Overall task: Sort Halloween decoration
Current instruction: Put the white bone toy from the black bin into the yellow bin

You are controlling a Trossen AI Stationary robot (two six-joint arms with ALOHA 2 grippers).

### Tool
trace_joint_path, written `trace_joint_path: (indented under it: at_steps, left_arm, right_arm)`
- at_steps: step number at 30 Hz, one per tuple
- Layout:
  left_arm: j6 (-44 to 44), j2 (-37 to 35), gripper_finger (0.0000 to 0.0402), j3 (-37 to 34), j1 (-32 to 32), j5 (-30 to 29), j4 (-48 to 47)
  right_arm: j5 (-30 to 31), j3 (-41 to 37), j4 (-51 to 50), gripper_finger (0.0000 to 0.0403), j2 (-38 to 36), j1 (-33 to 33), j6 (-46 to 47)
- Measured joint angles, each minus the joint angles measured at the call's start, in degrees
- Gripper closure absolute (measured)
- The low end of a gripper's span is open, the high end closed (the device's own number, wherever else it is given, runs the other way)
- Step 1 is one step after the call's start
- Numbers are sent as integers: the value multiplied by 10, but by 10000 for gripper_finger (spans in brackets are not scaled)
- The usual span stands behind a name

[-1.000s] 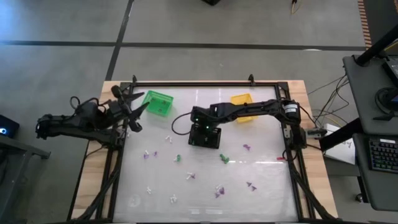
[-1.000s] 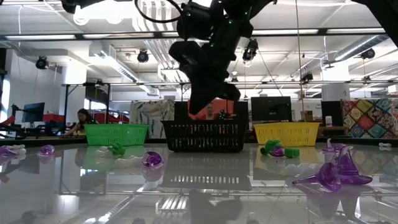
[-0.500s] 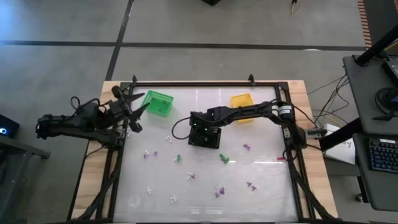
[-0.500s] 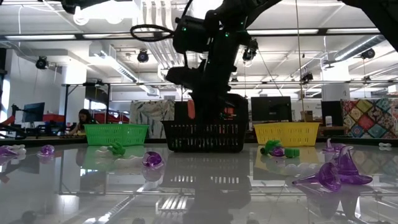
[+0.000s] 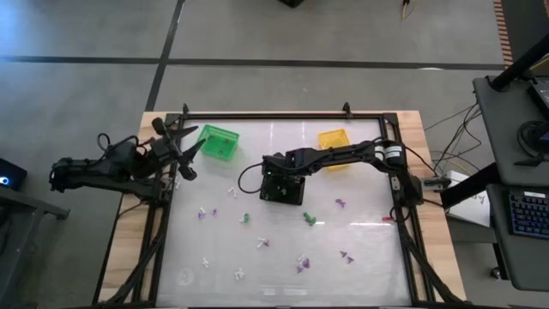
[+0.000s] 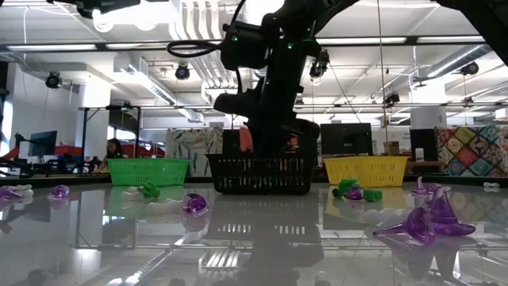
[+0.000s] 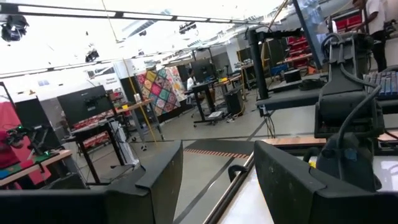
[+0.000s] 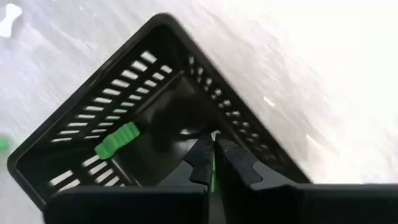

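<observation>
Early stage: right gripper [image 8: 212,163], fingers together, over black basket [image 5: 282,186] holding one green trinket [image 8: 117,140]; many trinkets [image 5: 302,261] left on table [image 5: 369,249]. Left gripper [image 5: 184,151] waits spread by green basket [image 5: 218,142].

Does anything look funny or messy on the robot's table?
Nothing is broken or tipped over. One oddity: a green trinket lies in the black basket, though a green basket stands nearby. The right end effector is shut inside the black basket.

Tiny green, purple and white plastic trinkets [image 5: 262,243] scattered apart across the glossy tabletop; a purple witch-hat piece [image 6: 432,220] lying tilted on its brim; one green piece [image 8: 117,139] inside the black basket [image 8: 74,124]
</observation>
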Motion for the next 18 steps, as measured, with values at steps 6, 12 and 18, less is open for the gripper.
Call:
trace_joint_path:
  at_steps: [6,12,18]
  left_arm:
    - [3,0,221,0,0,-9,0]
    - [3,-1,221,0,0,-10,-1]
    - [3,-1,221,0,0,-10,-2]
  right_arm:
    - [0,0,1,394,1,8,0]
    - [1,-5,1,394,1,8,0]
    - [1,-7,3,394,1,9,-4]
